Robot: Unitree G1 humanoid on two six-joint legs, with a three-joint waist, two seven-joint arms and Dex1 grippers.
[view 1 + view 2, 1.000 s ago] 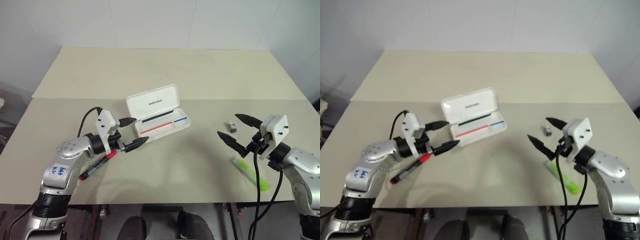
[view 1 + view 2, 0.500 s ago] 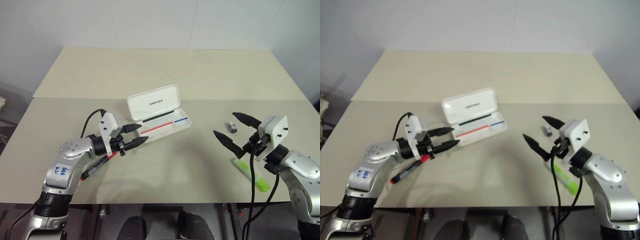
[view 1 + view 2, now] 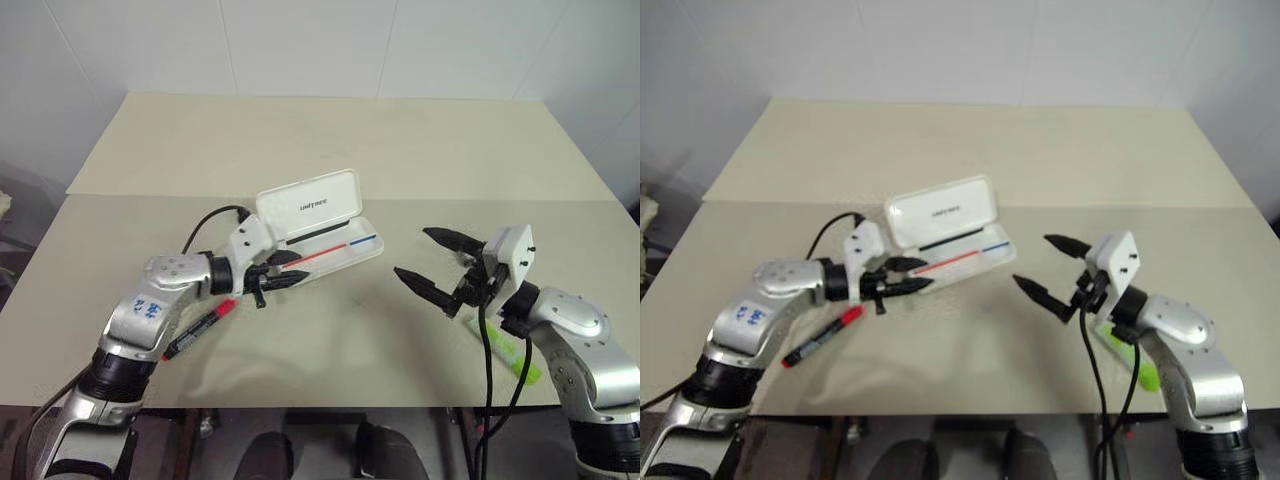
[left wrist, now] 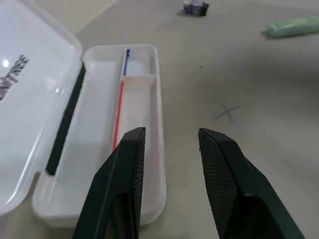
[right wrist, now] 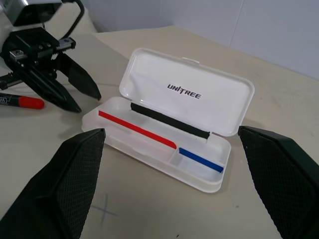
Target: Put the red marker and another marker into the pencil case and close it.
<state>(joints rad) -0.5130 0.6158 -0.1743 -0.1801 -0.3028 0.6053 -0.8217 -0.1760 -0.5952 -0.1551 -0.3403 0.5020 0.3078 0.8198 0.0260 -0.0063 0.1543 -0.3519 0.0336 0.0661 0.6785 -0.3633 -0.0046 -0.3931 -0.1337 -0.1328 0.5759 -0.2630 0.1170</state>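
I see the pencil case (image 3: 318, 229) lying open on the counter (image 3: 330, 140), lid tipped back, and both of its compartments are bare apart from the printed red and blue stripe. So nothing is packed yet, by my reading.

The red marker (image 3: 198, 329) lies flat on the counter beside my left arm, well short of the case. My left tool (image 3: 283, 277) hovers at the near end of the case with its fingers partly drawn in, a clear gap between them and nothing pinched.

The lime-green marker (image 3: 1137, 360) lies on the counter under my right arm. My right tool (image 3: 437, 266) is spread wide and empty, aimed toward the case.

I judge everything is left to do: pick up and seat the red marker, then the green one, then fold the lid down until it shuts.
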